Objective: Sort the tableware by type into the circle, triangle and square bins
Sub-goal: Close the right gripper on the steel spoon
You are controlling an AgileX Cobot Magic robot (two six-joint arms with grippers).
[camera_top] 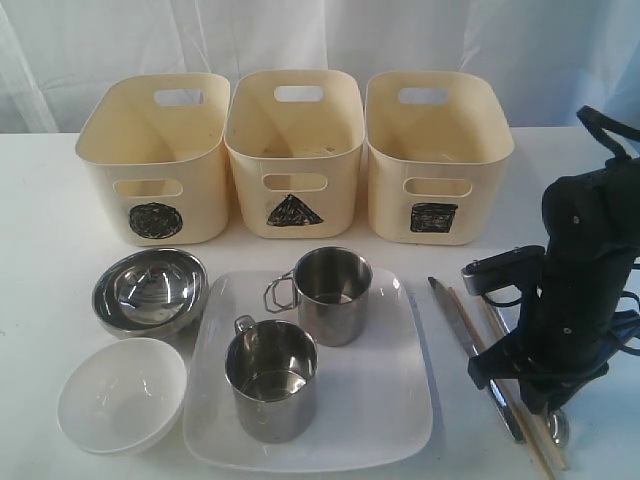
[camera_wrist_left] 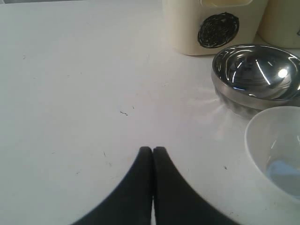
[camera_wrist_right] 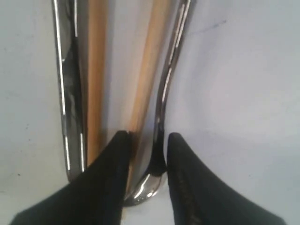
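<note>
Right gripper (camera_wrist_right: 147,137) jaws half apart, straddling the ends of one of the wooden chopsticks (camera_wrist_right: 96,70) and a steel cutlery (camera_wrist_right: 65,93) handle; can't tell if pinching. Chopsticks pale brown, cutlery shiny, lying side by side flat on white table (camera_wrist_right: 243,70), right of square plate (camera_top: 380,400) in exterior view.

Bright, even light washes the white table (camera_top: 60,250), and the backdrop (camera_top: 320,40) at twelve o'clock is nearly blown out. Glare spots dot the steel bowl (camera_top: 150,290). Shadows are faint. The right wrist view looks soft, perhaps out of focus.

The steel bowl (camera_top: 148,290) gleams mirror-smooth, white plate (camera_top: 380,400) glossy, chopsticks (camera_wrist_right: 96,70) bare wood.
</note>
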